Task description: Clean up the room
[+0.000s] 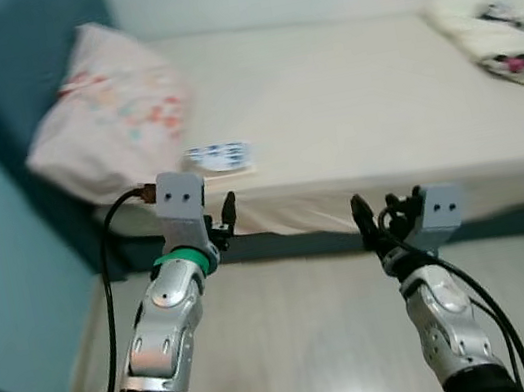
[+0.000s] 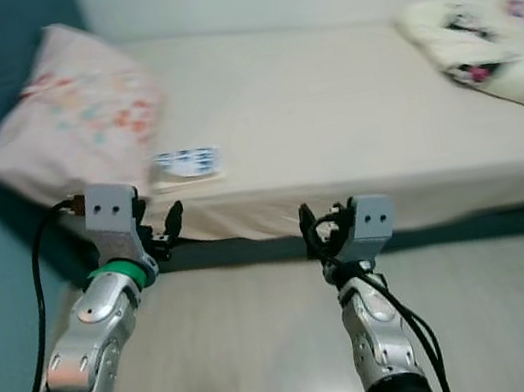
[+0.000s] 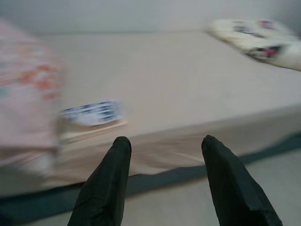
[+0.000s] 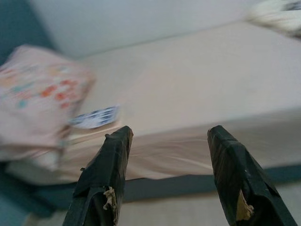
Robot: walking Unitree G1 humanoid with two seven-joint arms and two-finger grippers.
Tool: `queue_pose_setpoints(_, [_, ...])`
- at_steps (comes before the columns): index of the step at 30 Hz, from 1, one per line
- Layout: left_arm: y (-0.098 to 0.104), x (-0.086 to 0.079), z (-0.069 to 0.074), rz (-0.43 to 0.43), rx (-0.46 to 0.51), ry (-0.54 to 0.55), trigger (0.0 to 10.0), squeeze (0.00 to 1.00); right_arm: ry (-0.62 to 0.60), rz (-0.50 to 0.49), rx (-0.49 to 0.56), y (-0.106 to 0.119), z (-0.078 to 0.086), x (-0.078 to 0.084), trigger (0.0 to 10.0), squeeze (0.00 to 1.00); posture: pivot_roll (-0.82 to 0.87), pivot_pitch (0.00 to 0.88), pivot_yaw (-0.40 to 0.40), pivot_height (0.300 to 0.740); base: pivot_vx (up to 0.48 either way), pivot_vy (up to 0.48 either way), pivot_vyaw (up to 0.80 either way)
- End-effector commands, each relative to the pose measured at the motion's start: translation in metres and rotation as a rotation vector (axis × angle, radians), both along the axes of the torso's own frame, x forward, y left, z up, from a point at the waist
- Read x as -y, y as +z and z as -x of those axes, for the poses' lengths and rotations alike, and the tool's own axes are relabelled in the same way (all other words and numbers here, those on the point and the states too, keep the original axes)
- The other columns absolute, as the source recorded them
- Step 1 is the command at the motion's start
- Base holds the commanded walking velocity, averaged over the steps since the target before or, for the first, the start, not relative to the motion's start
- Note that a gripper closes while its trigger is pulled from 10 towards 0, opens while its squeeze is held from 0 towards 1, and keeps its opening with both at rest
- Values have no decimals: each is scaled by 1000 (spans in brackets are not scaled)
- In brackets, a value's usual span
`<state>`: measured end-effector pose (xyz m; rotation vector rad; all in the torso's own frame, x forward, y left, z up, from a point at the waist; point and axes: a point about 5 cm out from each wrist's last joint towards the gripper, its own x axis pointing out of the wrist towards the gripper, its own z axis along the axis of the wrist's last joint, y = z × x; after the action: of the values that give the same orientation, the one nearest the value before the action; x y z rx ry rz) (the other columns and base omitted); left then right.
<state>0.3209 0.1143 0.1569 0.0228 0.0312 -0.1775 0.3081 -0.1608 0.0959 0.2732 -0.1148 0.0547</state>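
Beige bed (image 1: 347, 100) with pink pillow (image 1: 115, 110), book (image 1: 220, 158) near edge, left pincer (image 3: 162, 143) and right pincer (image 4: 169, 136) spread empty before it

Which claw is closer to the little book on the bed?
Left. The left claw hovers just below the book at the bed's edge. The right claw hangs farther off, toward the bed's middle, lower, over the floor.

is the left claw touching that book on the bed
Apart. In the left wrist view the left claw is open, and the book lies well beyond its fingertips on the bed.
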Motion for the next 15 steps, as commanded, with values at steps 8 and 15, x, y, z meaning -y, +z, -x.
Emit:
queue_pose_setpoints(8, [-20,-14,2,-108,-29,10,10000,0,64,52,-16,-10,4,-9,10000,0,17,62,32,740,0,0,-750])
queue_pose_setpoints(15, [-52,-33,9,-196,-108,56,10000,0,180,166,-62,-27,7,-28,10000,0,34,51,26,740,0,0,-750])
